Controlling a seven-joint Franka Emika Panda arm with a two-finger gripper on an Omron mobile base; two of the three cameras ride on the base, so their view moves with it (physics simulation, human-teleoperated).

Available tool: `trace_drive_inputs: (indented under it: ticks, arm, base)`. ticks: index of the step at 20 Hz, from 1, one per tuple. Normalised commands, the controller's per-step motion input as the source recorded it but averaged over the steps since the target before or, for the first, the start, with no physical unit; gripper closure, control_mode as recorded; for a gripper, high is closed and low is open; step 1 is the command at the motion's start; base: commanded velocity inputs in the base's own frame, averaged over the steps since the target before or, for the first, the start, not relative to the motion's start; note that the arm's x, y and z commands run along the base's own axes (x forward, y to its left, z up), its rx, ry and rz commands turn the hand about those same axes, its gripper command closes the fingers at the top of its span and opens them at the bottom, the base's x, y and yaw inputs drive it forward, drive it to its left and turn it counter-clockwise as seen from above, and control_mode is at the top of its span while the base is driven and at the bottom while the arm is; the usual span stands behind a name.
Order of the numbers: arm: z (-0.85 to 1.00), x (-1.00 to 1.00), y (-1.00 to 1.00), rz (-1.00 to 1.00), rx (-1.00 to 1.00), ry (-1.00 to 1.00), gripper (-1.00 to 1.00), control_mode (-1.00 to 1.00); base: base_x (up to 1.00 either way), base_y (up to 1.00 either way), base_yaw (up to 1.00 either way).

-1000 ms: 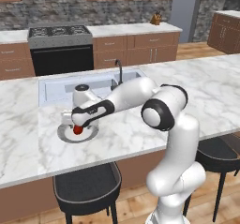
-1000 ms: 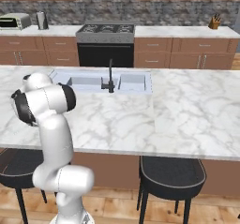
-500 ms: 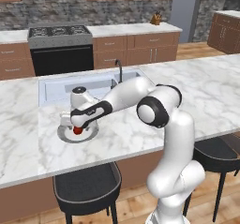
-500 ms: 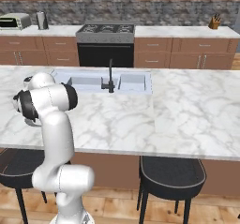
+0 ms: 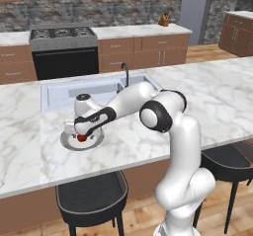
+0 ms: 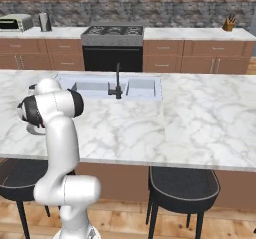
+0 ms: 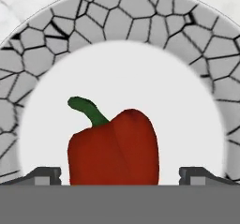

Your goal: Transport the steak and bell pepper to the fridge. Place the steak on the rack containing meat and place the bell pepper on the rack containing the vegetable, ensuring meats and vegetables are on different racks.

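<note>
End effector (image 7: 120,174) fully open, straddling the bell pepper (image 7: 114,148) on its plate (image 7: 117,26), gripping nothing. Nothing yet transported; both fridge placements outstanding.

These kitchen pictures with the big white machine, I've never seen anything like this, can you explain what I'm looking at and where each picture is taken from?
The machine is a white jointed robot arm on a base, in a computer-rendered kitchen. Two pictures come from cameras on that base, behind the arm to its left and right, looking over a white marble island counter with a sink. The third comes from a camera on the arm's hand, looking along its end effector, the two-fingered grasping part.

In the left picture the arm reaches down over a round plate with a grey cracked-pattern rim. On the plate lies a small glossy red bell pepper with a green stem. The close-up shows the pepper between the two dark fingertips, which stand wide apart. Nothing is held yet.
</note>
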Motion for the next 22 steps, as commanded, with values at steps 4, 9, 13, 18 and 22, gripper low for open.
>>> trace_drive_inputs:
  ticks: [4, 9, 13, 18, 22]
  arm:
    - [-0.31, 0.0, 0.05, 0.0, 0.0, 0.04, 1.0, -1.0]
    - [-0.29, 0.0, 0.1, 0.0, 0.0, 0.02, 1.0, -1.0]
    - [-0.21, 0.0, 0.06, 0.0, -0.01, -0.01, 1.0, -1.0]
    - [-0.08, 0.01, 0.05, -0.01, -0.03, -0.11, 1.0, -1.0]
    - [0.69, -0.72, 0.0, 0.0, -0.01, -0.2, 1.0, -1.0]
  base:
    - [0.0, 0.0, 0.0]
    - [0.0, 0.0, 0.0]
    - [0.0, 0.0, 0.0]
    - [0.0, 0.0, 0.0]
    - [0.0, 0.0, 0.0]
